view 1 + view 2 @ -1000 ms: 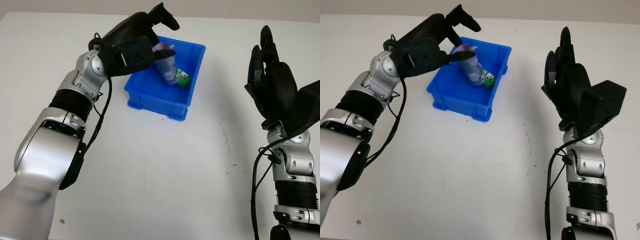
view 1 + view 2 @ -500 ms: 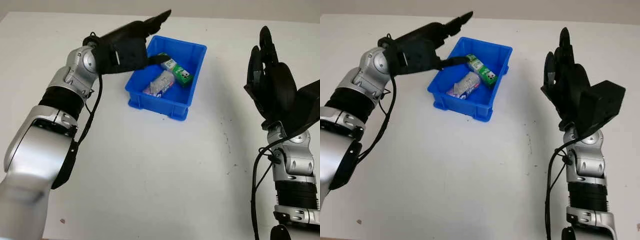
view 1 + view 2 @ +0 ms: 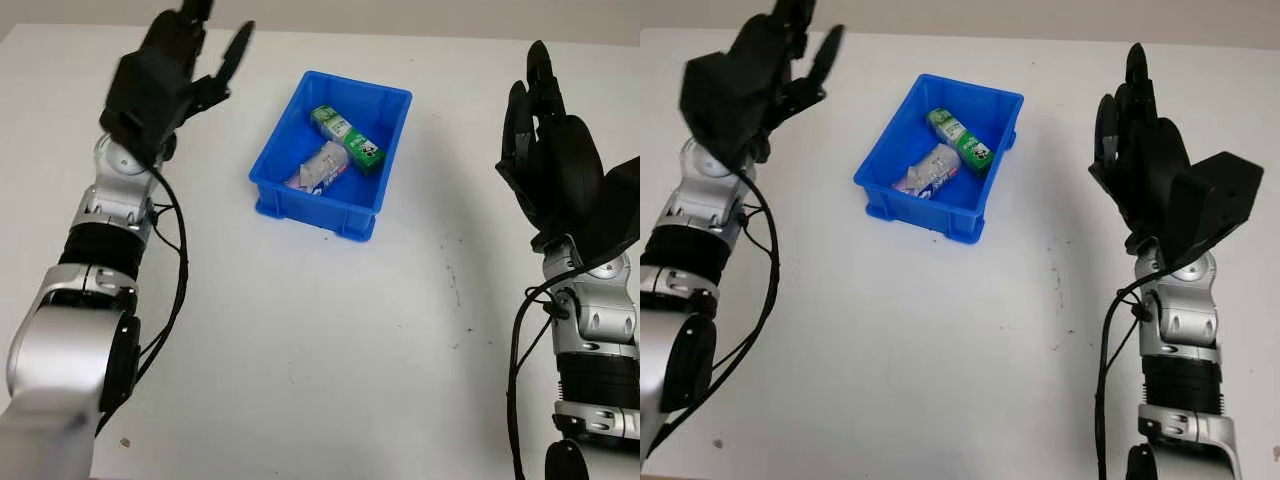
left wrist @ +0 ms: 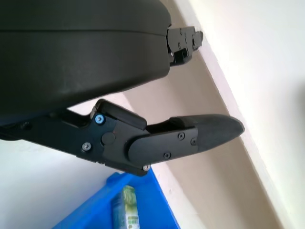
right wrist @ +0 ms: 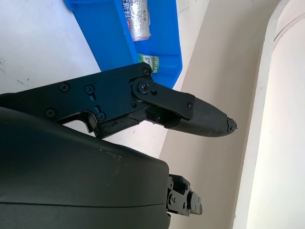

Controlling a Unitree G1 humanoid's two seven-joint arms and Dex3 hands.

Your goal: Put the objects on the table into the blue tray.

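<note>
Blue tray (image 3: 391, 96) holds green carton (image 3: 347, 139) and silvery packet (image 3: 320, 167). I see nothing left on table (image 3: 300, 340). Left hand (image 3: 160, 70) raised left of tray, open, empty. Right hand (image 3: 555, 170) raised right of tray, open, empty. Looks done.

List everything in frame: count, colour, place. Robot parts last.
blue tray: 1, blue, on the table, at the far middle, between the two arms.
green carton: 1, green and white, lying inside the tray, toward its far end.
silver packet: 1, silvery white with print, lying inside the tray, next to the carton on its near side.
table: 1, white, with a few small dark specks.
left hand: 1, black, open, raised above the table to the left of the tray, holding nothing.
right hand: 1, black, open, raised upright at the right side, away from the tray, holding nothing.
</note>
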